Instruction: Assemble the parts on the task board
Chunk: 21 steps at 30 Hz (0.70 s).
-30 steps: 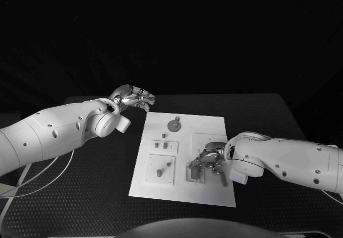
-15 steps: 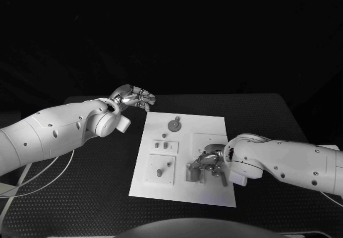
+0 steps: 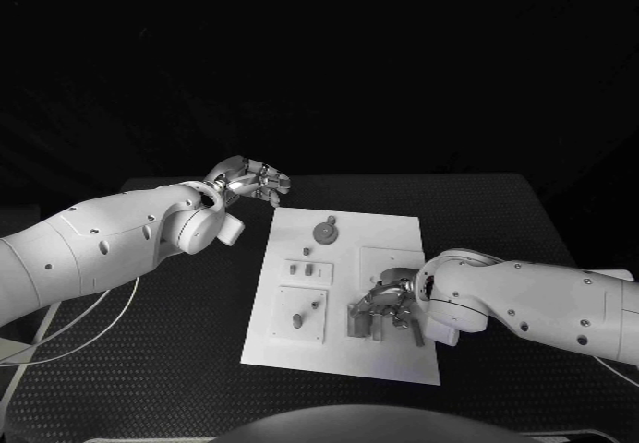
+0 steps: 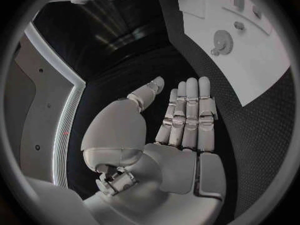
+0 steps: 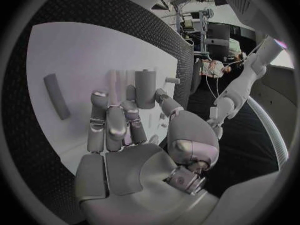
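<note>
The white task board (image 3: 400,362) lies in the middle of the black table. My right hand (image 3: 388,303) hovers low over its near right part. Thumb and fingers pinch an upright grey cylindrical part (image 5: 145,88), which appears under the hand as the grey part (image 3: 357,320). A grey bar (image 5: 56,96) lies flat on the board beside the hand. My left hand (image 3: 249,180) hangs off the board's far left corner, fingers straight and together, thumb apart, holding nothing; the same left hand (image 4: 181,120) has the board (image 4: 256,70) beyond its fingertips.
A round grey gear (image 3: 326,231) stands at the board's far end, also seen as the gear (image 4: 223,38). Small pegs (image 3: 304,270) and a square plate with a peg (image 3: 298,317) occupy the board's left side. A thin cable (image 3: 80,325) loops at the table's left.
My right hand has slid a little toward the board's near edge with the grey part, then stopped. The left hand has not moved.
</note>
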### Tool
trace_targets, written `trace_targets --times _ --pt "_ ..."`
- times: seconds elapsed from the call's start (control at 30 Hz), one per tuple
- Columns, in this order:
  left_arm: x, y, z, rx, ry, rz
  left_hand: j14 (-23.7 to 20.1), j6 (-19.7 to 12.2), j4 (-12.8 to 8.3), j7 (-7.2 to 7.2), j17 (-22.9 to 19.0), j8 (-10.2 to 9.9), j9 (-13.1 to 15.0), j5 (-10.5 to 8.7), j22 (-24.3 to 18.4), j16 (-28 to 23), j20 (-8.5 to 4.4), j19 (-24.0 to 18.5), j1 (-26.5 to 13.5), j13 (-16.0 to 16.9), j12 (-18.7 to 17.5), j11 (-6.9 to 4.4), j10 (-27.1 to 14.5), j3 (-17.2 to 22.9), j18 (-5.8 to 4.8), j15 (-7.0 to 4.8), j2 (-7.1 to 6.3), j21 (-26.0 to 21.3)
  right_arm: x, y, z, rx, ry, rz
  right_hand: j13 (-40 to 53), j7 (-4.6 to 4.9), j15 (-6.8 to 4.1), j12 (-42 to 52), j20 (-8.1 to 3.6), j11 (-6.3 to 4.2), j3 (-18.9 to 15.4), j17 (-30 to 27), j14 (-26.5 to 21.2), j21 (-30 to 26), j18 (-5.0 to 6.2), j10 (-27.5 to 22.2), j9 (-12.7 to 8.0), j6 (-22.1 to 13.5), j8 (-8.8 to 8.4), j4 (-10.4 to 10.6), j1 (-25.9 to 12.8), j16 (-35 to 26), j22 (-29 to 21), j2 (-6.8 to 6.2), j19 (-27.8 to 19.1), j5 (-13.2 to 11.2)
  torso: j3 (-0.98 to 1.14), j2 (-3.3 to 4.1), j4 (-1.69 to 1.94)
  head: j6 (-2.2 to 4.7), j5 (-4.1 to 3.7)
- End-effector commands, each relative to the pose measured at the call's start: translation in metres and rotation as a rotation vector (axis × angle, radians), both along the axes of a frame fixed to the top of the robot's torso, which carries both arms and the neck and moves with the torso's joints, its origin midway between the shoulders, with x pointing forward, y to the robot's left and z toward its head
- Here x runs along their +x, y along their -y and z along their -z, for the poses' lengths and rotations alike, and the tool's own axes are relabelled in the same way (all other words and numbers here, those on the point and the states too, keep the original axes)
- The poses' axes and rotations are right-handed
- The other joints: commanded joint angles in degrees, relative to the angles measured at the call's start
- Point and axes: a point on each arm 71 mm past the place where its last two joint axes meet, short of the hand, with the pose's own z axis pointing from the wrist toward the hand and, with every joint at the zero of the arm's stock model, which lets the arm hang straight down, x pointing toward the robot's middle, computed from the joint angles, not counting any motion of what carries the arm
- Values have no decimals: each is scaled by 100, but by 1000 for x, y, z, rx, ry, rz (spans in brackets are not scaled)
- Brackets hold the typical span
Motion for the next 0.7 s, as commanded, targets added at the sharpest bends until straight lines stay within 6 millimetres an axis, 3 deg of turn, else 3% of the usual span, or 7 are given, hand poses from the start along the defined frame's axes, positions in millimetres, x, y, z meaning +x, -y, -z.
trace_targets --times 0.03,0.27,0.7 --pt "0 2 -1 -11 -1 13 39 -44 34 -13 9 28 -8 -3 10 -40 7 29 -69 -8 16 -6 -51 -2 115 -7 7 -31 -1 2 4 -14 -2 -7 6 -6 -28 2 -23 -143 185 -4 -11 -9 170 156 -10 50 6 -87 -84 -34 68 -42 -7 19 3 -1 -5 -2 2" --pt "0 2 -1 -10 -1 12 39 -45 37 -13 11 29 -9 -3 11 -42 7 29 -71 -8 15 -6 -51 -2 115 -7 6 -32 0 2 4 -18 -2 -8 -34 -2 -28 -50 -28 -140 200 -34 -34 -22 170 101 -19 42 -22 2 -221 -51 65 -178 -8 19 1 0 -4 5 -3" --pt "0 2 -1 -10 -1 12 39 -46 41 -12 16 30 -11 -3 13 -46 7 28 -72 -8 16 -6 -52 -2 115 -7 5 -34 0 2 5 -23 -9 -20 -86 9 -22 -145 -43 -130 288 -78 -83 -50 170 -2 -26 14 -76 257 -479 -83 62 -682 -12 19 0 0 -2 -13 -2"
